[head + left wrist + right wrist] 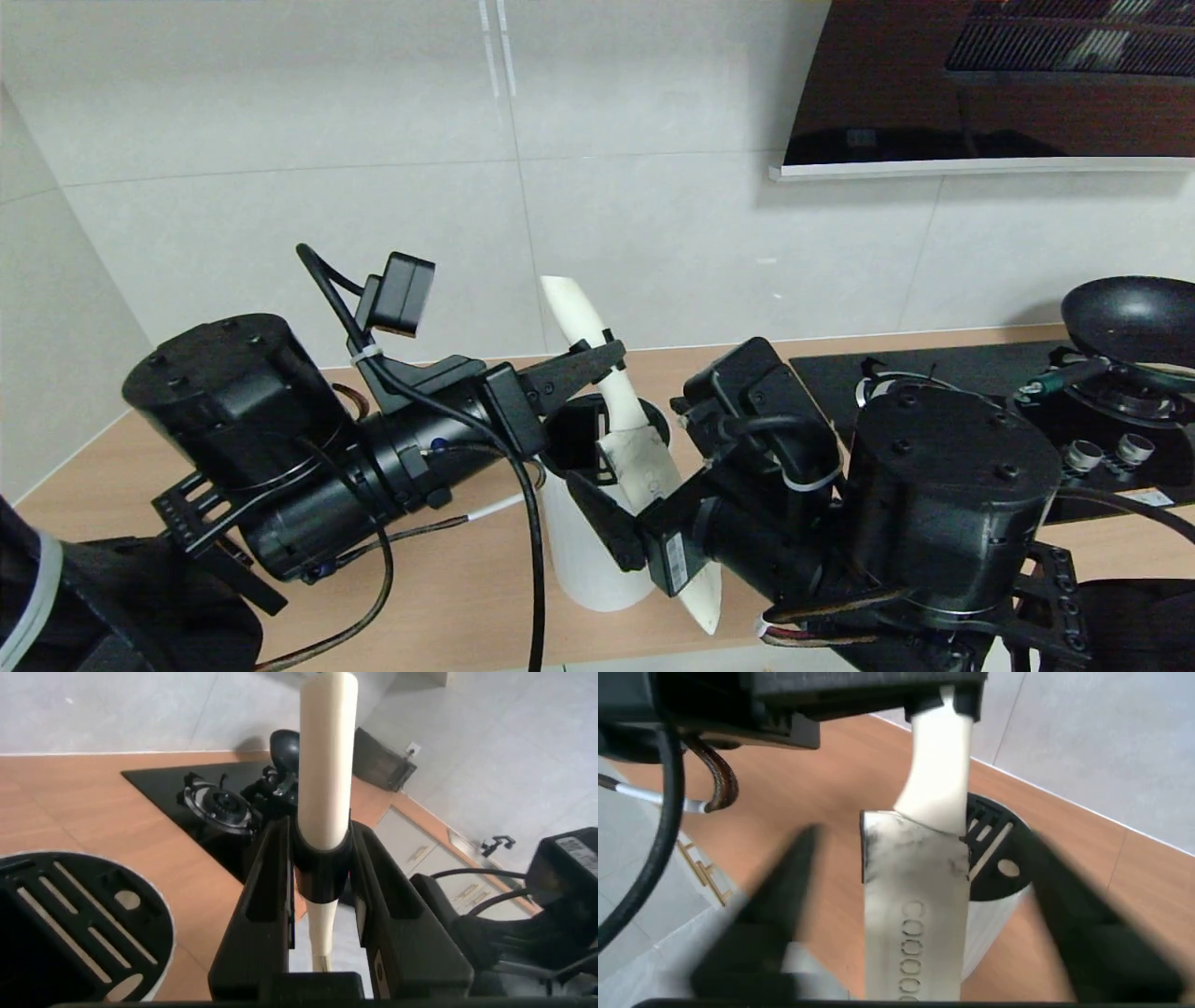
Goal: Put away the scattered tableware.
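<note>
A white knife point(621, 411) with a long pale handle point(327, 756) and a wide white blade point(910, 915) hangs tip-down, slanted, over and in front of a white knife holder point(593, 569). The holder has a black slotted top point(75, 924). My left gripper point(607, 373) comes in from the left and is shut on the knife's handle just above the blade. My right gripper point(644, 509) sits low on the right, open, its fingers standing wide on either side of the blade without touching it. The blade's tip point(708, 611) hangs past the holder's front side.
The holder stands on a wooden counter point(448, 579) against a tiled wall. A black cooktop point(934, 369) with a dark wok point(1130, 317) lies to the right, under a range hood point(990, 84). Bare counter lies to the left of the holder.
</note>
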Motion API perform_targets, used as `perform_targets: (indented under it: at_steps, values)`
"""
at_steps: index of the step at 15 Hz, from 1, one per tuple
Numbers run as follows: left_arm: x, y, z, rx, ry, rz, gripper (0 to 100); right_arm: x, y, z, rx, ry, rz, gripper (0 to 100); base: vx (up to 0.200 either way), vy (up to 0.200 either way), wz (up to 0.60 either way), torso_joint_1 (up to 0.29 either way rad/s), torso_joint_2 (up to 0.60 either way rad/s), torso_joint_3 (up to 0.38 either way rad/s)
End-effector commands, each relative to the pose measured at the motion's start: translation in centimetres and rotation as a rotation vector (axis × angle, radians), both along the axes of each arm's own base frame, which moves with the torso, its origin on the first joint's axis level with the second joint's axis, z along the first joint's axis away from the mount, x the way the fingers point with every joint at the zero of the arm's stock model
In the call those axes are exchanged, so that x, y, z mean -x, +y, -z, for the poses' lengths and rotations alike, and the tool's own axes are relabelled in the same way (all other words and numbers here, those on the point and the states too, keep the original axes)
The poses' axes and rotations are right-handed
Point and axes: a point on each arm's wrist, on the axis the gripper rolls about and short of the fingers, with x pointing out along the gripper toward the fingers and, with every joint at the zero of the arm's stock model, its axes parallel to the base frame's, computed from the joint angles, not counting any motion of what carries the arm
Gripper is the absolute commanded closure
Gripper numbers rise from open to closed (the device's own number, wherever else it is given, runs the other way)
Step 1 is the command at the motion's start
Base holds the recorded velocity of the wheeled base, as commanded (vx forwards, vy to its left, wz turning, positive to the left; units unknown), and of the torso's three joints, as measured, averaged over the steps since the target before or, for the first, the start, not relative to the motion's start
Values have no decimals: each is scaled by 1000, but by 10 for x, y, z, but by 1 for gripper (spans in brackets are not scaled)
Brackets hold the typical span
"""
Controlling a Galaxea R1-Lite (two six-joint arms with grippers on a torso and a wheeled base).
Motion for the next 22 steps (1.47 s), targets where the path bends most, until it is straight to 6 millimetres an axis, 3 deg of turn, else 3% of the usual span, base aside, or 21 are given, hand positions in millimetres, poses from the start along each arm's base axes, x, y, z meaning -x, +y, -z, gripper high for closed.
perform_targets:
  at_steps: [1, 4, 9, 12, 17, 22]
  values:
    - [15, 4, -20, 38, -68, 18, 100, 7, -4, -9, -26, -16, -6, 0, 0, 0, 0, 0, 0, 0]
    - [22, 12, -40, 5, -229, -21, 100, 16, -26, -36, -94, -59, 4, 0, 0, 0, 0, 0, 0, 0]
    - [3, 29, -88, 7, -495, -169, 100, -14, -61, -52, -127, -100, 159, 0, 0, 0, 0, 0, 0, 0]
    - [-18, 49, -67, -217, -602, -324, 100, -34, -76, -52, -122, -108, 243, 0, 0, 0, 0, 0, 0, 0]
    - [-11, 50, -39, -350, -598, -316, 100, -39, -77, -48, -111, -99, 257, 0, 0, 0, 0, 0, 0, 0]
    - [-7, 41, -25, -366, -561, -264, 100, -39, -77, -46, -107, -96, 257, 0, 0, 0, 0, 0, 0, 0]
